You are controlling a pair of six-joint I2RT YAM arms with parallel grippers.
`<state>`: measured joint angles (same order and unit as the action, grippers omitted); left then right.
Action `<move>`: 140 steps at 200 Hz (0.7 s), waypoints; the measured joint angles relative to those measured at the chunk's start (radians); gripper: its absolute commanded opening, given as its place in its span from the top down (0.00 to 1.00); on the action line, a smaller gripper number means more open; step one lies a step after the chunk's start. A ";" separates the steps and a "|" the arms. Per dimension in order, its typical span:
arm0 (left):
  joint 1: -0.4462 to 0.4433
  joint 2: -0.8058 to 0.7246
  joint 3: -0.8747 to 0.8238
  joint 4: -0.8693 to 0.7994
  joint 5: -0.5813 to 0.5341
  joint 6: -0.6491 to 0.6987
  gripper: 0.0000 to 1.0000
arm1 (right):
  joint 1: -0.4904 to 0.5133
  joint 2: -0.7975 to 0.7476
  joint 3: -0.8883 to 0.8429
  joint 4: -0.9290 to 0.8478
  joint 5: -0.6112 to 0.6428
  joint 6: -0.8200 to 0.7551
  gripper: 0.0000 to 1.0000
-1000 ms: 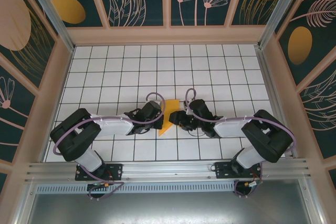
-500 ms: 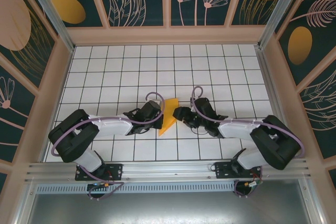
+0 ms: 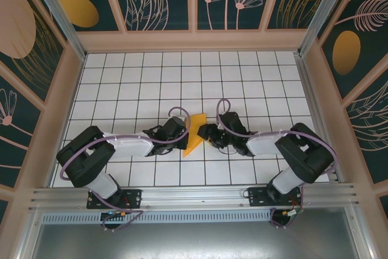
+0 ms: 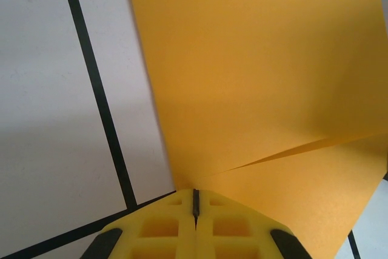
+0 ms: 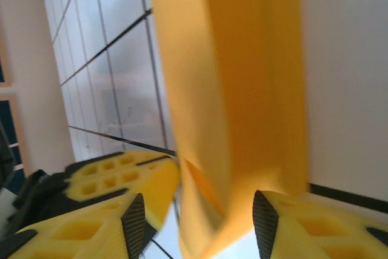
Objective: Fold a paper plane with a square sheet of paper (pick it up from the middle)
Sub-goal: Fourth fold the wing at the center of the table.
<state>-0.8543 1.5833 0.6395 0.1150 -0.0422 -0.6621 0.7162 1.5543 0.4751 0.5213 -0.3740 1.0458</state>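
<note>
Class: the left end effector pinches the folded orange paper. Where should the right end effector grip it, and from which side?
Probably the free edge of the paper, from the right, opposite the left end effector shut on it. It is a thin folded wedge lying between the open fingers of the right end effector, so closing would pinch its layers.

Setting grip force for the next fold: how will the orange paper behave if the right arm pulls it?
Probably floppy and very light: the paper looks thin, and it curves between the open jaws of the right gripper. Likely to crease or tear if pulled hard, since the left gripper is shut on its edge.
</note>
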 measured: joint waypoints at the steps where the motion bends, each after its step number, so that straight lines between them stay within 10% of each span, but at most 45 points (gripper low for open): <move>1: 0.000 0.000 0.000 0.000 0.000 0.000 1.00 | 0.000 0.002 0.003 0.002 -0.002 0.001 0.53; 140: -0.107 -0.236 -0.119 0.027 0.029 -0.055 0.60 | 0.012 0.092 0.076 -0.001 -0.036 -0.026 0.91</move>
<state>-0.9615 1.3472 0.5209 0.1417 -0.0132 -0.7170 0.7284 1.6466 0.5514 0.5201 -0.4103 1.0203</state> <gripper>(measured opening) 0.396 0.101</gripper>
